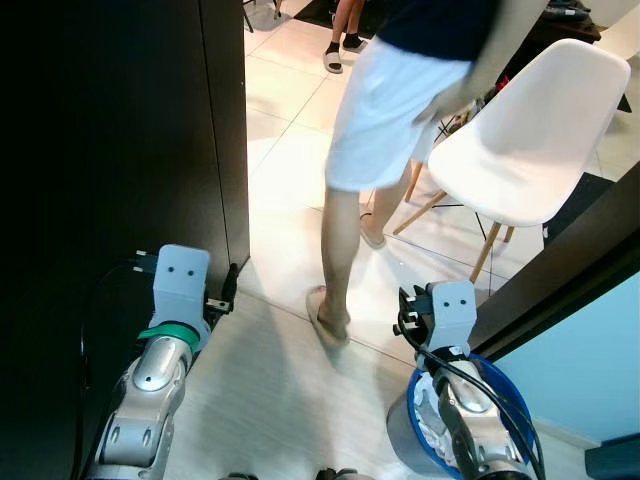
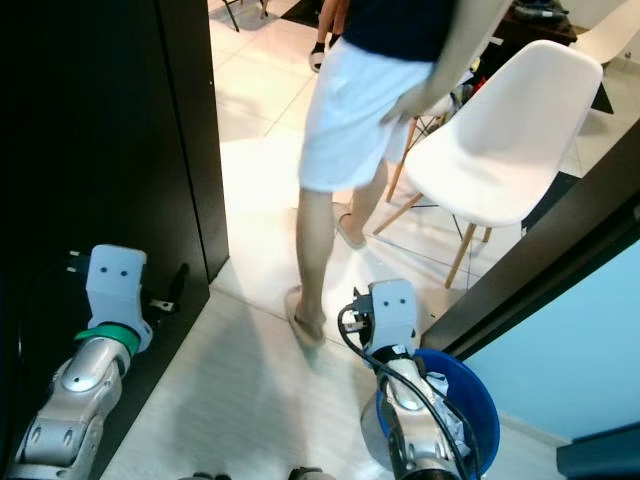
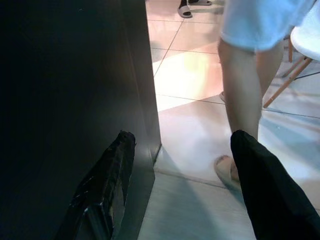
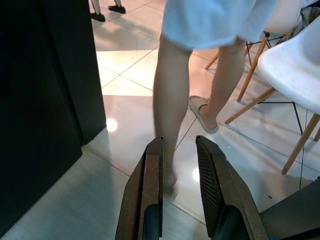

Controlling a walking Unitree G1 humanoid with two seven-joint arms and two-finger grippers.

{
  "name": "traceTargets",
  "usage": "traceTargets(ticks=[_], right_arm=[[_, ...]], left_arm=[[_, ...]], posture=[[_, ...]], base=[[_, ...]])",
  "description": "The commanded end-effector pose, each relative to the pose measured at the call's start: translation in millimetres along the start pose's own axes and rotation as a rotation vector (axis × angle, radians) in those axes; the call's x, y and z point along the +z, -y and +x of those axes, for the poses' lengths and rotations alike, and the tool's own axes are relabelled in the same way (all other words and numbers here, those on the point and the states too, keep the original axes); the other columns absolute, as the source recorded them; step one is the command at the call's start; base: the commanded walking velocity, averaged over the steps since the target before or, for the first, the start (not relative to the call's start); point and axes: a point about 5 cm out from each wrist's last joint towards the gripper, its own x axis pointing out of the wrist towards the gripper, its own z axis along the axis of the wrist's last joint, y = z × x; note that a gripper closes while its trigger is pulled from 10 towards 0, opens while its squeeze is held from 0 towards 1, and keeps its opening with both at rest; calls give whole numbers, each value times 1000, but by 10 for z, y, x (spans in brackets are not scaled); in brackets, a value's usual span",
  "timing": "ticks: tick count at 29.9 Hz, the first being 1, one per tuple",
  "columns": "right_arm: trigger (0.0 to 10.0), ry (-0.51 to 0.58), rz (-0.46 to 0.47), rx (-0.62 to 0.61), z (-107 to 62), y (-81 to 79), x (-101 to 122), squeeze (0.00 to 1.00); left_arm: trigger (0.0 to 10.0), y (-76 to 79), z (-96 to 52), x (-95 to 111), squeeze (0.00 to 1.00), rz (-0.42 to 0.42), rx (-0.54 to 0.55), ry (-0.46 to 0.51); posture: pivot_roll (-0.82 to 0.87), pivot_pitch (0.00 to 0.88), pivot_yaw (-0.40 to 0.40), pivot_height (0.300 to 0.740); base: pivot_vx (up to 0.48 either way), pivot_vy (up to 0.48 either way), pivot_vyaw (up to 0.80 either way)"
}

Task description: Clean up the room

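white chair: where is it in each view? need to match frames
Left eye: chair, upper right, seat tipped toward the camera.
Right eye: chair, upper right, slightly nearer centre.
Left wrist: seat edge and a wooden leg at the upper right corner.
Right wrist: seat at the right edge, legs below.
Shared landmark: the person in white shorts, just left of the chair.

- The person (image 1: 400,120) wore white shorts, a dark navy top and beige slippers.
- The chair (image 1: 530,130) had a white seat on light wooden legs.
- The floor tiles (image 1: 290,160) were pale cream and glossy.
- The cabinet (image 1: 110,130) was black.
- The bucket (image 2: 470,400) had a blue rim.
- The left arm (image 1: 160,370) was silver with a green band; the fingers (image 4: 150,190) were black.
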Motion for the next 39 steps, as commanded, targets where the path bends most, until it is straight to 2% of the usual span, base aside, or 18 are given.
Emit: traceTargets(ticks=[1, 29, 39], right_arm=[[10000, -26, 2, -3, -23, 8, -43, 0], [10000, -44, -5, 0, -27, -15, -58, 0], [10000, -58, -17, -23, -7, 45, -76, 0]], left_arm=[[10000, 25, -23, -30, 0, -4, -3, -15], [10000, 23, -28, -25, 0, 3, 3, -26], [10000, 0, -8, -29, 0, -5, 7, -37]], posture=[[-45, 75, -18, 740], [-40, 91, -11, 740], [-40, 99, -9, 740]], base=[[-311, 0, 0], [-352, 0, 0], [-383, 0, 0]])
